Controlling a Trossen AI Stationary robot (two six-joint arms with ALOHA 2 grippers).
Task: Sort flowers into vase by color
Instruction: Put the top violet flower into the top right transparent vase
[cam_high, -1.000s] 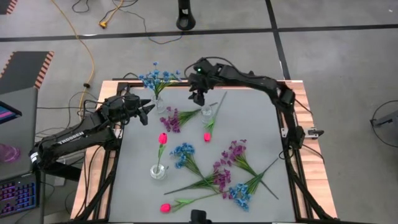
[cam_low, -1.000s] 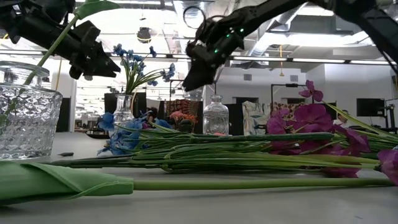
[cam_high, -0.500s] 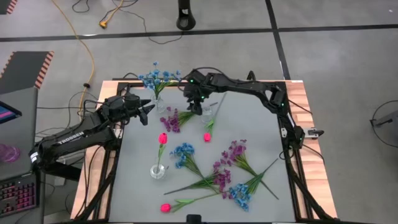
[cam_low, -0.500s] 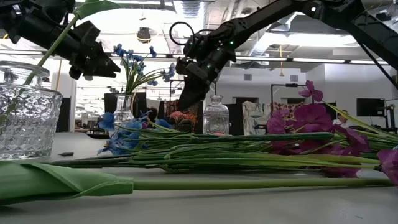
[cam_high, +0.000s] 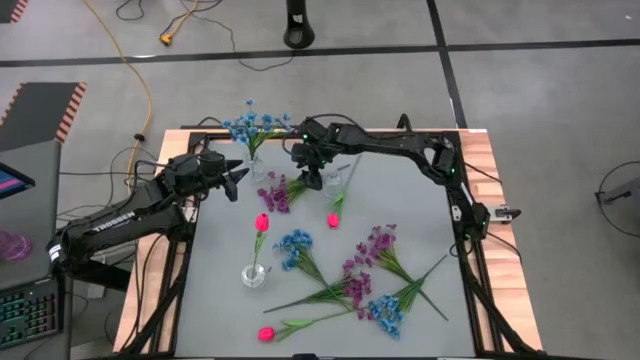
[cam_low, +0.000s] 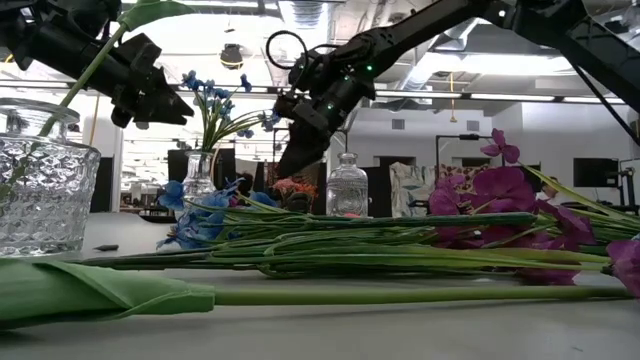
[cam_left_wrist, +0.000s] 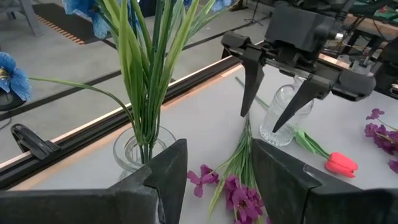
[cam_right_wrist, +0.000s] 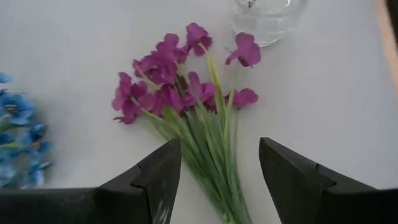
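My right gripper (cam_high: 313, 180) hangs open, fingers pointing down, just above the green stalks (cam_right_wrist: 211, 163) of a purple-bloomed flower (cam_high: 279, 192) lying flat on the table. Its fingers (cam_left_wrist: 247, 87) stand on either side of the stalks without touching them. Blue flowers stand in a glass vase (cam_high: 255, 166) at the far left. An empty clear vase (cam_high: 333, 181) stands beside my right gripper. A pink tulip (cam_high: 261, 223) stands in a near vase (cam_high: 254, 274). My left gripper (cam_high: 238, 178) waits open near the blue flowers' vase (cam_left_wrist: 144, 153).
Loose blue and purple flowers (cam_high: 355, 285) lie crossed on the near half of the table. One pink tulip (cam_high: 334, 218) lies by the empty vase, another (cam_high: 266, 334) at the near edge. The table's frame rail (cam_high: 470, 250) runs along its right side.
My right gripper has moved toward the table's left and near edges and come down, from over the empty vase to above the purple flower's stalks. It has stayed open. The flowers have not moved.
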